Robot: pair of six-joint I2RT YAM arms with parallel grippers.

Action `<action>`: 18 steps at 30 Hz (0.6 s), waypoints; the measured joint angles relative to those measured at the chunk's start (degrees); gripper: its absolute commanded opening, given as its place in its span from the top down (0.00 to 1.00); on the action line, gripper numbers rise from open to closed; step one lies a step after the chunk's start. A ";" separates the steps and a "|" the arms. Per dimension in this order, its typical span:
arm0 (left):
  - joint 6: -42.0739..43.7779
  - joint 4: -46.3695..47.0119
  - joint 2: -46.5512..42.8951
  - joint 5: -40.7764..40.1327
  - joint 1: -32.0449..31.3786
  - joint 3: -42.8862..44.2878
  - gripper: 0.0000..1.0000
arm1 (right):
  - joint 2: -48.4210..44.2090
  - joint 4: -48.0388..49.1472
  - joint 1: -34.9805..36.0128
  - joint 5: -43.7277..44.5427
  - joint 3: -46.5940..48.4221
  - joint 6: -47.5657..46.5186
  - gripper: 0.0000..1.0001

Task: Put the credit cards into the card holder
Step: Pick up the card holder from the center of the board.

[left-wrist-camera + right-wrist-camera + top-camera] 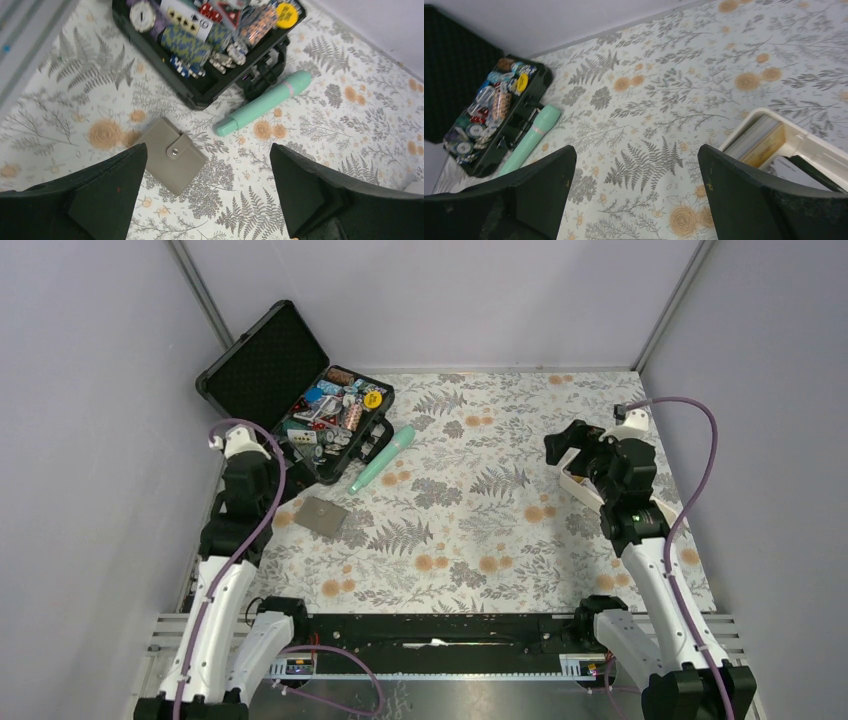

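The left gripper [207, 151] hangs above the table with its jaws spread wide and nothing between them; both of its dark fingers [107, 192] are clear of the cloth. Below that gap, closer to the left finger, lies the card holder [172, 155]; it is grey-brown, flat on the floral tablecloth [480, 520], set at a diagonal, with its snap tab folded over the front. From the top camera the card holder [324, 515] sits on the left side of the table, just near of the open black case [300, 390]. The case holds poker chips [187, 45] and other small pieces; its lid stands up at the far left. Just right of the case a mint-green tube [383, 458] lies slantwise on the cloth, near the card holder but apart from it.

The right gripper [636, 150] is also spread, gripping nothing, and hovers over the right side of the table. Beside its right finger is a white tray [804, 145], partly hidden behind that finger; in it the credit cards [756, 140] stand on edge in a row, grey ones and an orange-yellow one showing. How many there are cannot be told. From above, the tray [572, 483] is mostly covered by the right arm; it lies well apart from the card holder, across the table.
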 measured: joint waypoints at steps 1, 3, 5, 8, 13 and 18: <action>-1.18 0.15 0.59 -0.17 0.00 -1.01 0.01 | 0.55 0.09 0.00 -1.38 0.00 0.02 0.01; -4.37 1.14 2.10 -0.37 0.00 -4.31 0.01 | 1.90 0.15 0.00 -4.24 0.00 0.02 0.01; -7.74 3.19 3.72 -0.28 0.00 -8.63 0.01 | 3.26 0.15 0.00 -6.95 0.00 0.02 0.01; -13.18 4.48 5.29 -0.04 0.00 -15.26 0.01 | 4.96 0.11 0.00 -10.03 0.00 -0.02 0.01; -22.40 8.70 5.20 0.63 0.00 -23.89 0.01 | 6.34 0.13 0.00 -12.94 0.00 -0.02 0.01; -28.68 12.83 4.26 1.07 0.02 -29.90 0.03 | 6.97 0.17 0.00 -14.29 0.00 -0.02 0.01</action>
